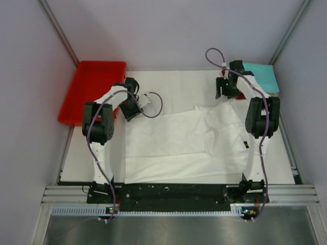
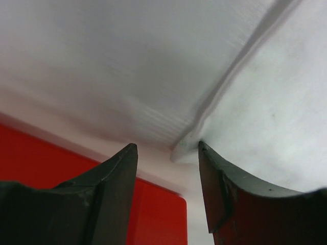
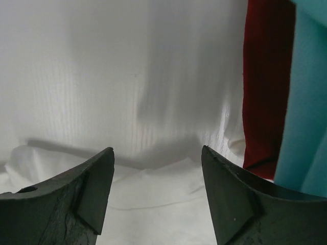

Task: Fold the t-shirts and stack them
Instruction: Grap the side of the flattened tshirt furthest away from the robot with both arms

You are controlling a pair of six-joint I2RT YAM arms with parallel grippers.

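Observation:
A white t-shirt (image 1: pixel 179 143) lies spread over the middle of the table, rumpled at its right side, with no print showing. My left gripper (image 1: pixel 145 99) is open and empty at the shirt's far left corner. In the left wrist view (image 2: pixel 167 148) that corner of the shirt (image 2: pixel 186 150) lies just by the right fingertip. My right gripper (image 1: pixel 223 92) is open and empty over the shirt's far right edge (image 3: pixel 153 209). A folded teal shirt (image 1: pixel 263 76) lies at the back right on a dark red one (image 3: pixel 268 87). The teal one also shows in the right wrist view (image 3: pixel 306 102). A cream shirt's edge shows under the dark red one.
A red plastic tray (image 1: pixel 92 89) stands at the back left, partly off the table, and shows below my left gripper in the left wrist view (image 2: pixel 51 168). Grey walls close in the back and both sides. The arm bases sit at the near edge.

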